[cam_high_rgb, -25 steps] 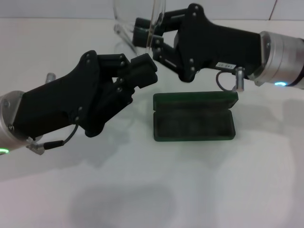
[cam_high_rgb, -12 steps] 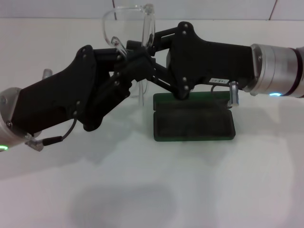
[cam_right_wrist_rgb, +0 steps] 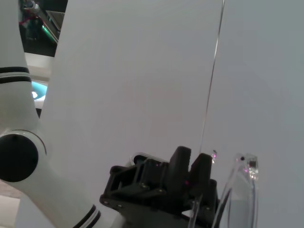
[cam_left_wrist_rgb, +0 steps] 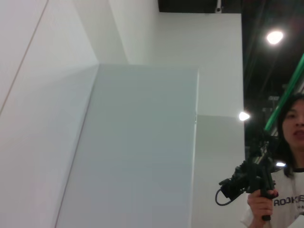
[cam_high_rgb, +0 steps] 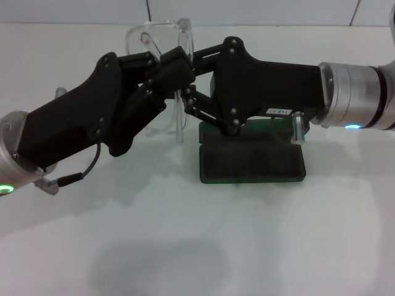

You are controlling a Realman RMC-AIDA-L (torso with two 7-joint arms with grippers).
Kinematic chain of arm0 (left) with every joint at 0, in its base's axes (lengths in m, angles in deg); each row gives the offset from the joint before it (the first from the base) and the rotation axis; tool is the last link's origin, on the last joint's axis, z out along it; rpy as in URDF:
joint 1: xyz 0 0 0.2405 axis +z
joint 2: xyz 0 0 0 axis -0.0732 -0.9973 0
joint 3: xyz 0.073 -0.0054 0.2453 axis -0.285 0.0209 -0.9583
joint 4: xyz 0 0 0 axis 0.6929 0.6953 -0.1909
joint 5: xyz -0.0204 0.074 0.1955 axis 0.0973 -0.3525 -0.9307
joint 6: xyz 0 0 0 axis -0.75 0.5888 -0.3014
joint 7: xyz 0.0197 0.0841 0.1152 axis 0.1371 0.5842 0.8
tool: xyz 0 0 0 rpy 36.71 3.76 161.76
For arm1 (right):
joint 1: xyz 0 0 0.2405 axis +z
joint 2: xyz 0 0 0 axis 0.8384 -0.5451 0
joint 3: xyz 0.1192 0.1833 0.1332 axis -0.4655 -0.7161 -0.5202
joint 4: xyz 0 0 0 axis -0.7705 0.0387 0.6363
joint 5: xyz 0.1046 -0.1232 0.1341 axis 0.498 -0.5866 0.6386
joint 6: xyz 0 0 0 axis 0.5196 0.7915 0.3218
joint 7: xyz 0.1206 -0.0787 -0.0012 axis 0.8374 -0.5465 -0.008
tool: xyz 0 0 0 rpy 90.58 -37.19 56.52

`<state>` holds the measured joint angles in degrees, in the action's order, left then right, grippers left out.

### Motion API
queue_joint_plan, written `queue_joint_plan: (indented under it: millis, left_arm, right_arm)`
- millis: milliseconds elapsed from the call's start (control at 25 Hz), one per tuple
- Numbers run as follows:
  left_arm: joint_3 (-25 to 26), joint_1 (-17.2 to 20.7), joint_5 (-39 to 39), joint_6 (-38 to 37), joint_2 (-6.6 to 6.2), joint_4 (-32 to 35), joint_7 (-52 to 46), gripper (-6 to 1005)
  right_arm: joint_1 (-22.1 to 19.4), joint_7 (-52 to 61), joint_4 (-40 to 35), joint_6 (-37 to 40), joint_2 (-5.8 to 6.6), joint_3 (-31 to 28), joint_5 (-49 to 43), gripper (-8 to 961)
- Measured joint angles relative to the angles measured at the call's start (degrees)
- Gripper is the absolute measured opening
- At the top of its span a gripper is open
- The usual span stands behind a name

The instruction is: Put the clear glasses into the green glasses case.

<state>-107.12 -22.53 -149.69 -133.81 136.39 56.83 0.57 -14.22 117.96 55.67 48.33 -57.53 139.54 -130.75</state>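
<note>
Clear glasses (cam_high_rgb: 162, 37) held aloft between both arms, above and behind the open green glasses case (cam_high_rgb: 252, 161) on the white table (cam_high_rgb: 185, 246). Left gripper (cam_high_rgb: 176, 68) closed on a temple arm; right gripper (cam_high_rgb: 185, 92) pressed close against it, grip hidden, cannot tell.

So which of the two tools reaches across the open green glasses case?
The right tool: its black body covers the lid of the green glasses case. The left tool is left of the case.
</note>
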Motion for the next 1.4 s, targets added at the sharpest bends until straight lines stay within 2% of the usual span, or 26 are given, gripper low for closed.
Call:
queue_joint_plan:
  millis: [320,1400]
  left_arm:
    - [0.0,0.9,0.3,0.1,-0.12,0.0,0.2,140]
    - [-0.2,1.3,-0.1,1.4,-0.02,0.0,1.7,145]
  right_arm:
    - [-1.0,-0.6,-0.7,-0.6,0.00,-1.0,1.5,114]
    - [-0.5,-0.8,-0.8,-1.4,0.00,-0.5,1.0,114]
